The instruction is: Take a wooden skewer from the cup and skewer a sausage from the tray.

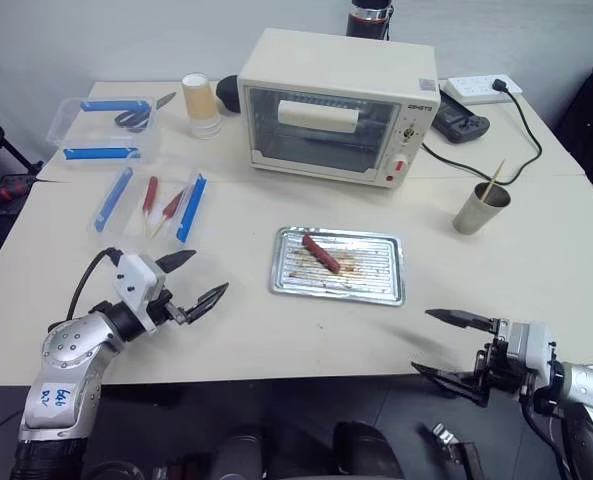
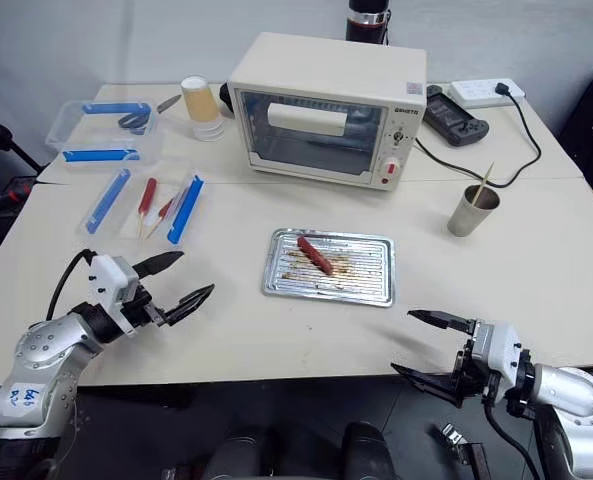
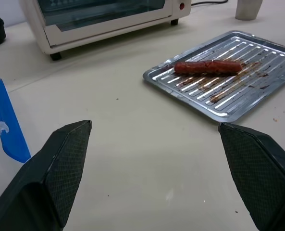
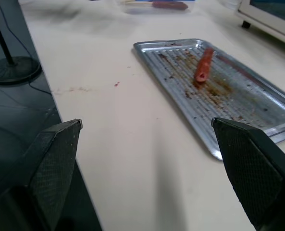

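1. Left gripper (image 1: 194, 284): above the near-left of the table (image 1: 276, 330), jaws spread to full width, nothing between them, aimed toward the tray.
2. Clear plastic boxes (image 1: 106, 128): far-left of the table, with blue clips along their edges; sausages on wooden skewers lie in the nearer one. Not task items.
3. Paper cup (image 1: 200, 104): tan and white, beside the toaster oven (image 1: 336, 110). Not the task's cup.
4. Tray (image 1: 381, 285): shallow ridged silver metal, grease-stained, table centre, in front of the oven.
5. Sausage (image 1: 320, 253): slim, reddish-brown, lying diagonally on the left half of the tray. Judged soft, light and greasy; likely to roll or slide along the ridges when pushed. Best pierced end-on along its length, possibly steadied by the free gripper.
6. Cup (image 1: 479, 209): grey metal tumbler, upright, right of the tray and well apart from it.
7. Wooden skewer (image 1: 494, 178): leaning in the cup, upper part projecting above the rim. Judged very light, stiff but thin and snappable; take hold on the exposed shaft above the rim with a gentle pinch.
8. Right gripper (image 1: 454, 345): at the near-right table edge, fingers fully parted, empty, well short of the cup.
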Available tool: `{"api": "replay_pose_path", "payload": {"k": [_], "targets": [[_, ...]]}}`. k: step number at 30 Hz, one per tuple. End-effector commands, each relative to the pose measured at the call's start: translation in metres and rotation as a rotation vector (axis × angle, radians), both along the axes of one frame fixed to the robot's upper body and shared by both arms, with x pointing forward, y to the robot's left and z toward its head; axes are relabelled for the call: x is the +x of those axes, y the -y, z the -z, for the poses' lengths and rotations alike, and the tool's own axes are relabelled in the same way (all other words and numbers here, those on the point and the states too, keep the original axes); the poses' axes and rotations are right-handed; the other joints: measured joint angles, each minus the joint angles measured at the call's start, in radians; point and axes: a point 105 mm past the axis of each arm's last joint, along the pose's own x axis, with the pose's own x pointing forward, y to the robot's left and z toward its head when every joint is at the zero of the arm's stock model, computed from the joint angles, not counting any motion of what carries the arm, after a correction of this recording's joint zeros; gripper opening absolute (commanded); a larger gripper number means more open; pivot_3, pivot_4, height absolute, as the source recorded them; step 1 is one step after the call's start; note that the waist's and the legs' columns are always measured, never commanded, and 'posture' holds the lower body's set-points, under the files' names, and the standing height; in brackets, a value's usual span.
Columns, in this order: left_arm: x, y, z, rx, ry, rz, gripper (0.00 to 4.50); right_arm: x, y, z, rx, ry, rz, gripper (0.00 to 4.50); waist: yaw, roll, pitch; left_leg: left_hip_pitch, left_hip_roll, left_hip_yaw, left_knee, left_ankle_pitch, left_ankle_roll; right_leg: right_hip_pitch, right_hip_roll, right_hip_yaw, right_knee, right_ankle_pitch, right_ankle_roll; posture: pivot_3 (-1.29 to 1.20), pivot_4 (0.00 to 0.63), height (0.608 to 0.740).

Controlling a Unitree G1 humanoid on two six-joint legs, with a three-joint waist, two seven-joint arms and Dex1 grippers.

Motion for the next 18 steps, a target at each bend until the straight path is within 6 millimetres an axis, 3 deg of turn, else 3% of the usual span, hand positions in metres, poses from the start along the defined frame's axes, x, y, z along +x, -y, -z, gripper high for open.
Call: {"api": "replay_pose_path", "payload": {"k": [1, 6, 12, 18], "targets": [[-0.004, -0.002, -0.006, 0.029, 0.029, 0.022, 4.47, 0.003, 0.0, -0.015, 0.013, 0.075, 0.02, 4.5, 0.003, 0.0, 0.0, 0.0, 0.0, 0.0, 0.001, 0.0, 0.0, 0.0, 0.0, 0.0, 0.0, 0.0, 0.0, 0.0, 0.15, 0.74], [-0.021, 0.006, -0.022, -0.088, -0.015, 0.2, 4.47, 0.01, 0.017, -0.027, 0.02, 0.105, 0.112, 4.5, 0.008, 0.0, 0.0, -0.001, 0.002, -0.001, 0.003, -0.001, 0.001, 0.001, -0.001, 0.0, 0.0, 0.0, 0.0, 0.0, 0.15, 0.74], [-0.048, 0.016, -0.023, 0.04, -0.061, 0.411, 4.47, 0.004, 0.076, -0.04, -0.075, 0.086, 0.279, 4.5, 0.007, 0.0, 0.0, -0.001, 0.001, 0.0, 0.002, -0.001, 0.002, 0.001, -0.001, 0.0, -0.001, 0.0, 0.0, 0.0, 0.15, 0.74], [-0.057, 0.018, -0.025, 0.058, -0.09, 0.501, 4.47, 0.007, 0.113, -0.051, -0.126, 0.066, 0.367, 4.5, 0.002, 0.001, 0.0, 0.0, 0.001, 0.002, 0.002, -0.002, 0.002, 0.001, 0.0, 0.0, -0.001, 0.0, 0.0, 0.0, 0.15, 0.74]]}}
